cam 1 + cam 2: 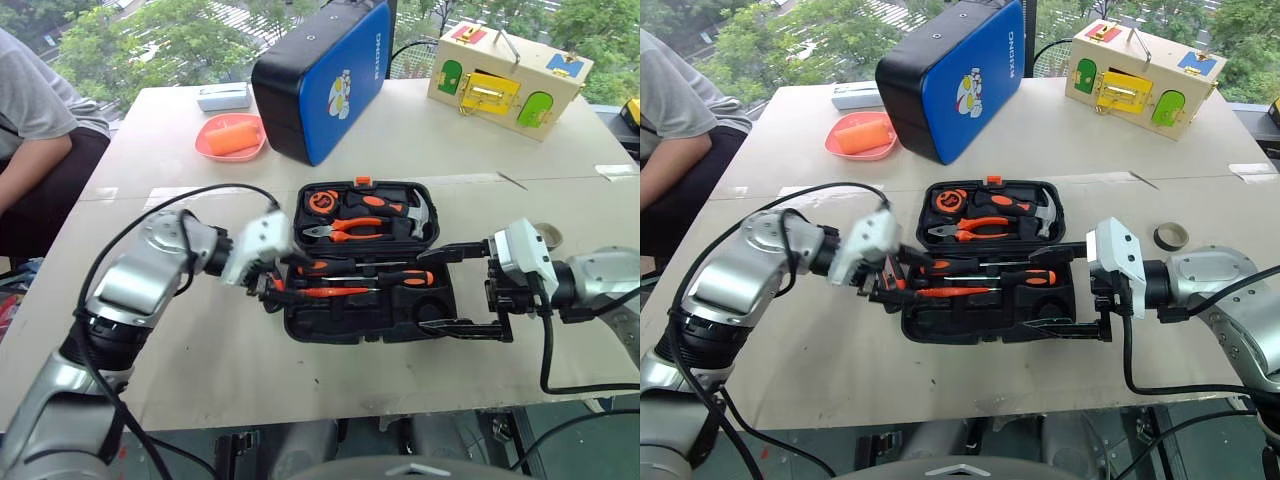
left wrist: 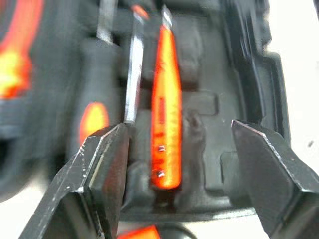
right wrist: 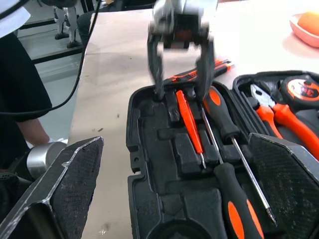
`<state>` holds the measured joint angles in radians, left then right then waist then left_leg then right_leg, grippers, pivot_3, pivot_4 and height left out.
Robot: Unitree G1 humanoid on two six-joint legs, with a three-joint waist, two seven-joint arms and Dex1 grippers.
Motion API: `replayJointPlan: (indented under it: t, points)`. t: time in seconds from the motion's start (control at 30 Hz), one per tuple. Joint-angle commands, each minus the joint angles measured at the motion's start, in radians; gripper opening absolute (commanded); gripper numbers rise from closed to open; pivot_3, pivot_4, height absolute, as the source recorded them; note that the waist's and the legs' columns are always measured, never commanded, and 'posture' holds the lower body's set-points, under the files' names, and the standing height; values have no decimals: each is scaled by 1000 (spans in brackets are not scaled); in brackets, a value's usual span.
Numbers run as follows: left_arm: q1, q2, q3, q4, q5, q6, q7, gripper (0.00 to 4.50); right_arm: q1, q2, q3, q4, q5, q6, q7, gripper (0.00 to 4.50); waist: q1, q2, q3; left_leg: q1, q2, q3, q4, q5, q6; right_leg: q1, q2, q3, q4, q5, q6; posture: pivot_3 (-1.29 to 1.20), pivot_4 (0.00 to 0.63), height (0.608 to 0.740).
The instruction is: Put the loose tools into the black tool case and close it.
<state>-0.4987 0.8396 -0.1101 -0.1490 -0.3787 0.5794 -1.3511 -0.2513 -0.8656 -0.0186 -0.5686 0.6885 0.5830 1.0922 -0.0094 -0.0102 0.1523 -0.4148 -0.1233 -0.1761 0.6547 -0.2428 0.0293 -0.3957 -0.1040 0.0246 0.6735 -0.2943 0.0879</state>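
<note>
claws both wide: left claw (image 3: pixel 180 74) over tester screwdriver (image 3: pixel 189 122), right claw (image 1: pixel 462 292) empty.

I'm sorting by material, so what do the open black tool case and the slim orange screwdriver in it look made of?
Open black tool case: probably moulded plastic, matte, with tool-shaped recesses. Slim orange screwdriver: glossy, apparently translucent plastic body, likely metal tip.

Blue-and-black case (image 1: pixel 325 75), pink dish (image 1: pixel 231 137), wooden latch box (image 1: pixel 508 80).
</note>
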Motion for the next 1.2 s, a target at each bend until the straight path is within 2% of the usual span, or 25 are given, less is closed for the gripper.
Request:
replayJointPlan:
  t: [0.03, 0.07, 0.1, 0.13, 0.17, 0.2, 0.27, 0.6, 0.8, 1.0, 1.2]
  points:
    - [5, -44, 82, -23, -122, 113, 56, 2774, 1, -6, -30, -23, 17, -4, -7, 4500, 1, 0, 0, 0, 0, 0, 1, 0, 0, 0, 0, 0, 0, 0, 0, 0, 150, 735]
    - [9, -56, 79, -12, -120, 117, 69, 2602, -1, -5, -28, -22, 17, -3, -7, 4500, -1, 0, 0, 0, 0, 0, 1, 0, 0, 0, 0, 0, 0, 0, 0, 0, 150, 735]
    - [17, -70, 69, 7, -109, 105, 82, 2176, -4, -5, -26, -21, 17, -3, -9, 4500, -3, 0, 0, 0, 0, 0, 1, 0, 0, 0, 0, 0, 1, 0, 0, 0, 150, 735]
    - [29, -87, 47, 33, -86, 81, 95, 1931, -6, -4, -24, -20, 16, -3, -10, 4500, -4, 0, 0, 0, 0, 0, 1, 0, 0, 0, 0, 1, 1, 0, 0, 0, 150, 735]
    - [38, -102, 27, 53, -66, 61, 106, 1400, -8, -3, -22, -18, 14, -4, -11, 4500, -3, 0, 0, 0, 0, 1, 1, 0, 0, 0, 0, 1, 2, 0, 0, 0, 150, 735]
    - [44, -112, 12, 66, -53, 46, 112, 1117, -10, -3, -21, -16, 13, -4, -10, 4500, -3, 0, 0, 1, 0, 1, 1, 0, 0, 0, 0, 1, 1, 0, 0, 0, 150, 735]
    - [48, -135, -15, 93, -29, 17, 123, 77, -5, -5, -23, -14, 13, -7, -7, 4500, -3, -1, 0, 0, 0, 1, 1, 0, 0, 0, 0, 1, 2, 0, 0, 0, 150, 735]
    - [83, -159, -104, 106, 52, -39, 154, 19, 11, -5, -38, -6, 15, -13, -4, 4500, -1, -1, -1, 0, 0, 1, 1, 0, 0, 0, 0, 1, 2, 0, 0, 0, 150, 735]
    - [142, -117, -162, 91, 130, -109, 151, 19, 1, 1, -29, -2, 11, -10, -15, 4500, -2, -1, -3, 1, 0, 2, 1, 0, 0, 1, -1, 2, 2, 0, 0, 0, 150, 735]
    - [158, -109, -159, 96, 154, -142, 160, 19, -12, 8, -25, -1, 18, 0, -28, 4500, -3, -1, -4, 2, 0, 2, 0, 0, 0, 1, -1, 2, 2, 0, 0, 0, 150, 735]
    - [214, -74, -171, 72, 210, -272, 147, 19, -31, 20, -10, 10, 14, 4, -40, 4500, -7, 1, -7, 3, 0, 2, -2, 0, 0, 1, -1, 3, 1, 0, 0, 0, 150, 735]
